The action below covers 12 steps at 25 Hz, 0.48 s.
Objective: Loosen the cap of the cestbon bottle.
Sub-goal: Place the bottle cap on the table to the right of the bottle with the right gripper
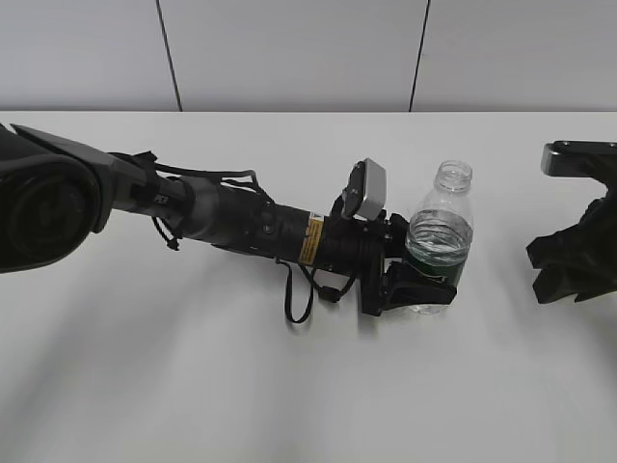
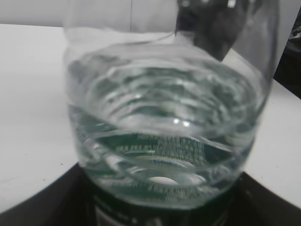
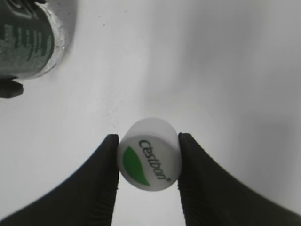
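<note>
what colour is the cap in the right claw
White, with a green leaf mark and dark "Cestbon" lettering on top; the cap shows best in the right wrist view.

Bright even light, soft shadows, left wrist view blurred close-up

The cap (image 3: 149, 159) carried the word "Cestbon" in dark green lettering across its white top, beside a green leaf-shaped mark. The cestbon bottle (image 1: 439, 239) bore rows of small white print on its dark green label band, too blurred to read. A yellow sticker (image 1: 313, 240) on the left arm showed print too small to make out.
</note>
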### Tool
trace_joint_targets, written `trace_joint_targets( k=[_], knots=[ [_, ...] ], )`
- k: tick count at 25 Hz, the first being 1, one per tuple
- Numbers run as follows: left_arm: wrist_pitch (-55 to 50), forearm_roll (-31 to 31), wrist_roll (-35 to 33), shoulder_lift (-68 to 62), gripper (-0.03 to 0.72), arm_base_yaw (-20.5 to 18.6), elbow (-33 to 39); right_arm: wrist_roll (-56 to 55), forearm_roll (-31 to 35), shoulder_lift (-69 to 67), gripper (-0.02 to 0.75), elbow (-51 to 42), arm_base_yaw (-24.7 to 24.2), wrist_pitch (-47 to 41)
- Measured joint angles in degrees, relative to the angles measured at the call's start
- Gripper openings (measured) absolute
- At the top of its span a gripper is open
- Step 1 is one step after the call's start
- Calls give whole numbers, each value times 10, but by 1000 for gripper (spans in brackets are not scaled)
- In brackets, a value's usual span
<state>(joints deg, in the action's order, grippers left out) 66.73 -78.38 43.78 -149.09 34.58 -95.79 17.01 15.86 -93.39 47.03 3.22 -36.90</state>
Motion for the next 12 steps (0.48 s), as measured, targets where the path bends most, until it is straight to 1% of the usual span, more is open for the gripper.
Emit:
trace_joint_targets(
  k=[4,12],
  knots=[
    [1,0,0,0,508,0,0,-6,-2,-41,297,-3,0,39],
    [1,0,0,0,508,0,0,-7,-2,-102,297,-3,0,78]
  ],
)
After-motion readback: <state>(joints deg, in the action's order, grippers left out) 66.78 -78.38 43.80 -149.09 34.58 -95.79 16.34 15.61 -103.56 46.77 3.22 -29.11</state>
